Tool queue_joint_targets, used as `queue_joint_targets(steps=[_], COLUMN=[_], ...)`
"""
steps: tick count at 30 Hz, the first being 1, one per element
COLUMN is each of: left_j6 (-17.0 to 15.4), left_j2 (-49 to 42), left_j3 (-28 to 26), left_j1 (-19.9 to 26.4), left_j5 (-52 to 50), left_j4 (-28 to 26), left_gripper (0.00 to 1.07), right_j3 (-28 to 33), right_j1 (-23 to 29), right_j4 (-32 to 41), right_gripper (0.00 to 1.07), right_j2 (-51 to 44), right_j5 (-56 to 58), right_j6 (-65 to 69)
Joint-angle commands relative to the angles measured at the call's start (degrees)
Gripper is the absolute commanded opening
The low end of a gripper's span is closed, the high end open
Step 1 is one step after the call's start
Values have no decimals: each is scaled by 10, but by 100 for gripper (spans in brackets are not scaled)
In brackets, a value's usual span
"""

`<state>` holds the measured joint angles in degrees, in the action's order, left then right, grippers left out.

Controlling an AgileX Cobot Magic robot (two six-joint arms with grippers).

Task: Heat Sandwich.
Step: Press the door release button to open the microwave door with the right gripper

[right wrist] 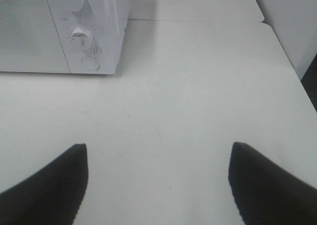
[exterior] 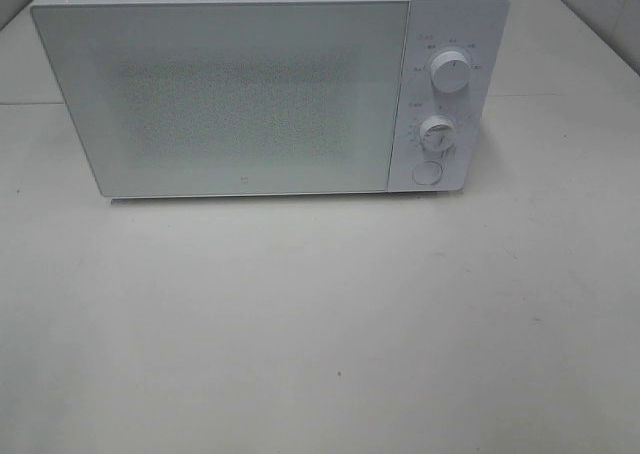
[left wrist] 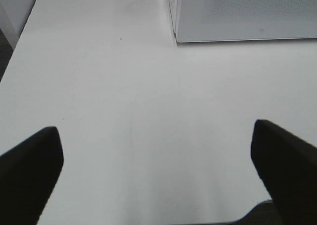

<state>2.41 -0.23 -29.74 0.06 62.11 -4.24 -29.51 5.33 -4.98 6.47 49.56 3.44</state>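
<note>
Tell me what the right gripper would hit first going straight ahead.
Probably only the table: the open right gripper points past the microwave, whose knob side lies just off its line. Depth is unclear.

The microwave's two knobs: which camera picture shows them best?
The exterior high view: the upper knob and the lower knob both face the camera whole. The right wrist view shows the lower knob whole but cuts off the upper one. The left wrist view shows only part of the microwave door, no knobs.
</note>
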Motion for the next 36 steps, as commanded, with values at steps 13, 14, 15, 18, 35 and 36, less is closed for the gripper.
queue_joint_targets(steps=[13,14,15,18,35,36], left_j6=[-3,-3,-3,-3,-3,-3], left_j2=[-10,-10,-10,-10,-10,-10], left_j3=[1,1,1,1,1,1], left_j1=[-1,-1,-1,-1,-1,-1], left_j5=[-7,-7,-7,-7,-7,-7], left_j4=[-3,-3,-3,-3,-3,-3], left_gripper=[98,98,98,98,98,98], right_j3=[-3,-3,-3,-3,2,13], right_j1=[-5,-5,-5,-5,-5,-5], right_j4=[-5,-5,-5,-5,-9,-9], right_gripper=[75,75,75,75,75,75], right_j2=[168,168,180,228,396,412], right_j5=[-225,-225,-235,-287,-501,-548], right_j6=[-3,-3,-3,-3,7,7])
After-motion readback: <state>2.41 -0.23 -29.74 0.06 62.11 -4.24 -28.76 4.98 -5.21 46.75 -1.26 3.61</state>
